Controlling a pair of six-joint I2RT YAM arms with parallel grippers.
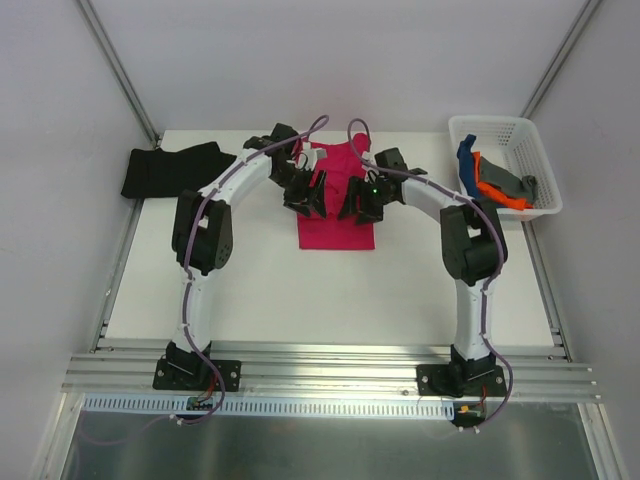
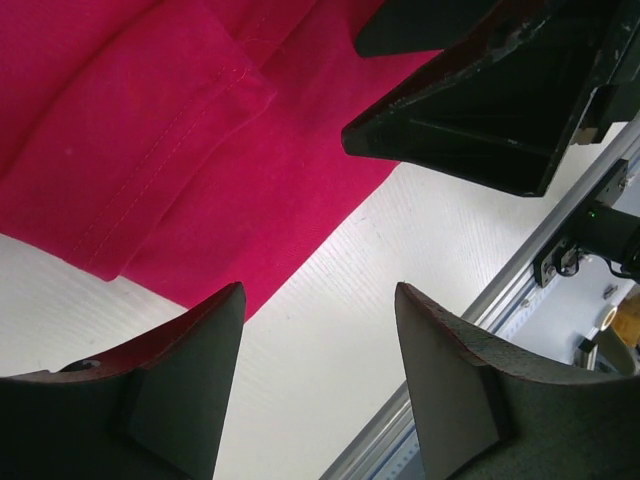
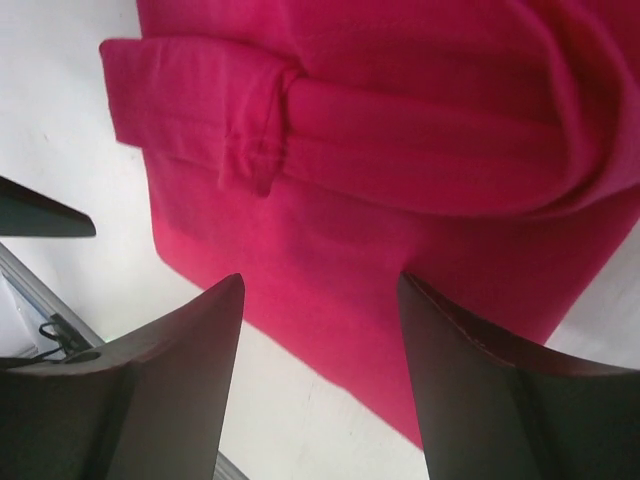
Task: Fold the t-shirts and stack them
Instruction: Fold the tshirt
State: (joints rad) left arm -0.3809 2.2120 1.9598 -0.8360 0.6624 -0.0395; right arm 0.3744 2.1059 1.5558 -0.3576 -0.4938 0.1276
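Note:
A crimson-pink t-shirt (image 1: 336, 222) lies in a long narrow fold at the table's middle back, its sleeves turned in. My left gripper (image 1: 307, 200) hovers over its left edge, open, with only white table between the jaws (image 2: 318, 290); the pink cloth (image 2: 200, 150) sits just beyond the left fingertip. My right gripper (image 1: 362, 206) hangs over the shirt's right side, open and empty (image 3: 320, 285), above the lower hem of the pink t-shirt (image 3: 400, 200). A black t-shirt (image 1: 172, 170) lies at the back left corner. Blue, orange and grey t-shirts (image 1: 495, 185) sit in the basket.
A white lattice basket (image 1: 530, 140) stands at the back right edge of the table. The right gripper's black fingers (image 2: 480, 110) show close by in the left wrist view. An aluminium rail (image 1: 330, 365) runs along the near edge by the arm bases.

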